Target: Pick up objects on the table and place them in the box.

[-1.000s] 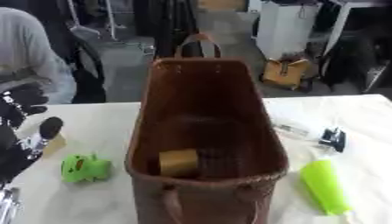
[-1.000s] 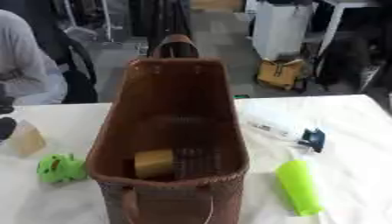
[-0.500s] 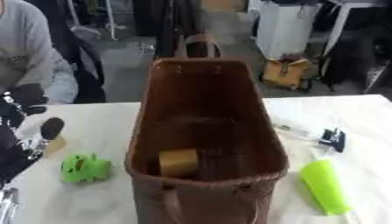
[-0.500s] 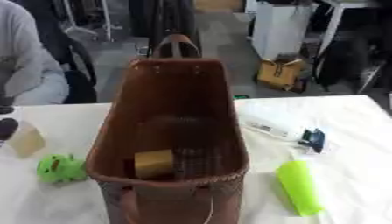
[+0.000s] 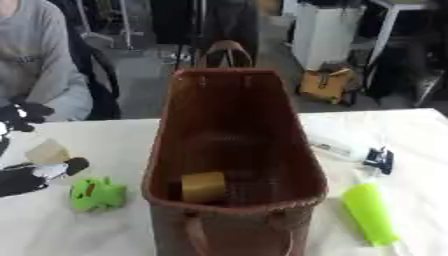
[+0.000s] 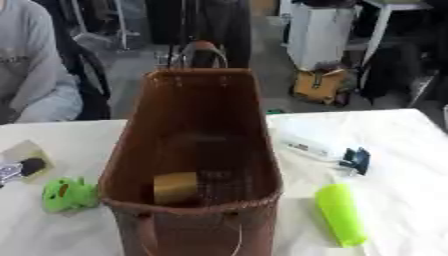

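Observation:
A tall brown woven basket (image 5: 302,150) with a handle stands in the middle of the white table. A tan block (image 5: 203,186) lies on its floor near the front. On the table left of the basket sits a small green toy (image 5: 96,193). To the basket's right lie a bright green tube (image 5: 369,212) and, further back, a white tube with a dark blue end (image 6: 306,146). My left hand (image 5: 26,177) shows at the left edge, black fingers spread, one lying straight toward the toy. A small tan piece (image 5: 46,151) lies just beyond that finger. My right hand is out of sight.
A person in grey (image 5: 39,65) sits at the far left edge of the table, touching nothing. Beyond the table are chairs, a white cabinet (image 5: 328,30) and a yellow bag (image 5: 325,82) on the floor. Bare tabletop shows at the front left and far right.
The lower finger of my left hand has dropped toward the table, uncovering the tan piece. Basket, toy and tubes have not moved.

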`<state>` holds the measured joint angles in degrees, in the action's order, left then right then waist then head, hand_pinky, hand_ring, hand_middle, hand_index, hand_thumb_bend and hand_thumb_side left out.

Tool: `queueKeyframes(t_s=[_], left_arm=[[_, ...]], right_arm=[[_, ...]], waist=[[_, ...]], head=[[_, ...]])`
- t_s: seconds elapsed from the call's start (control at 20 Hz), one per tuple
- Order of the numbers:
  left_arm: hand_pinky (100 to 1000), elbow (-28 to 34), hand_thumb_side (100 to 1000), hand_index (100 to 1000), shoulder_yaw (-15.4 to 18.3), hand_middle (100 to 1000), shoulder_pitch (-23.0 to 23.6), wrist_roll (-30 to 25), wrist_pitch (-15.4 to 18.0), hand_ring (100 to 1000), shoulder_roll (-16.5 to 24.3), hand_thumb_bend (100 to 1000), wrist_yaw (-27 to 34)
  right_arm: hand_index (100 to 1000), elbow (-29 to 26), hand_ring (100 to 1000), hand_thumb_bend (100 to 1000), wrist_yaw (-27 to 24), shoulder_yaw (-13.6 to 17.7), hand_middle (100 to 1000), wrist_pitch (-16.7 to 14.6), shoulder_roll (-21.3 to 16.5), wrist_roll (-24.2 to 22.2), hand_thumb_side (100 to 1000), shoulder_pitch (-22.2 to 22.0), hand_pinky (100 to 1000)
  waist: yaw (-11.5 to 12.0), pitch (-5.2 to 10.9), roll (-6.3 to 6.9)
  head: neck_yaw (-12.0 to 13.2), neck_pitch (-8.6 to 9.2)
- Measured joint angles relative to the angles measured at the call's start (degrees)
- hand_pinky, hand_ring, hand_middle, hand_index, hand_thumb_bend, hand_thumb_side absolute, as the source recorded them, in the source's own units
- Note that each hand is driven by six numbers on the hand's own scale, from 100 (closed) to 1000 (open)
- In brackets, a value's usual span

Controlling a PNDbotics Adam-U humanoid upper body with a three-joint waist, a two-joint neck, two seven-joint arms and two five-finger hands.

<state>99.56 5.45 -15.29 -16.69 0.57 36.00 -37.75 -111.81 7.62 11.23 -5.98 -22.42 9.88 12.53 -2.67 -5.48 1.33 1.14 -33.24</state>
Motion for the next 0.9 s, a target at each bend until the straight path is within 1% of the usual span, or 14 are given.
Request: queueKeyframes(t_s=[0.05, 0.2, 0.3, 0.4, 0.65, 0.9], left_arm=[[789, -1.0, 542, 868, -0.7, 785, -0.8, -3.2, 0.3, 820, 1.7, 927, -2.5], [791, -4.3, 547, 877, -3.1, 781, -4.2, -12.4, 1.9, 824, 5.5, 940, -8.4], [793, -6.5, 550, 880, -4.5, 781, -6.3, -16.7, 2.8, 828, 6.7, 956, -10.8], [794, -9.0, 559, 879, -5.9, 780, -8.5, -19.7, 3.6, 831, 7.0, 971, -12.5], [801, -15.5, 576, 888, -8.8, 778, -13.3, -22.7, 5.6, 843, 6.6, 1000, -16.8], [805, -21.8, 582, 889, -10.9, 773, -16.3, -21.4, 7.3, 845, 4.1, 1000, -22.1]], right_arm=[[790, 0.0, 640, 346, 0.0, 0.0, 714, 0.0, 0.0, 0.0, 613, 0.0, 539], [790, 0.0, 640, 346, 0.1, 0.0, 714, 0.0, 0.0, -0.2, 613, -0.1, 539], [790, 0.0, 640, 346, 0.1, -0.1, 714, 0.0, 0.0, -0.3, 614, -0.2, 539], [790, 0.0, 640, 346, 0.1, -0.2, 714, 0.0, 0.0, -0.3, 614, -0.3, 539], [790, 0.0, 639, 345, 0.2, -0.3, 713, -0.1, 0.0, -0.4, 615, -0.4, 539], [790, 0.0, 639, 344, 0.2, -0.3, 713, -0.1, 0.0, -0.6, 614, -0.4, 539]], waist=[[-0.1, 0.10, 0.00], [-0.2, 0.19, 0.14], [-0.3, 0.39, 0.25], [-0.5, 0.49, 0.28], [-0.8, 0.53, 0.27], [-0.9, 0.58, 0.19]], head=[[0.0, 0.00], [0.0, 0.00], [0.0, 0.00], [0.0, -0.01], [0.1, -0.02], [0.1, -0.05]])
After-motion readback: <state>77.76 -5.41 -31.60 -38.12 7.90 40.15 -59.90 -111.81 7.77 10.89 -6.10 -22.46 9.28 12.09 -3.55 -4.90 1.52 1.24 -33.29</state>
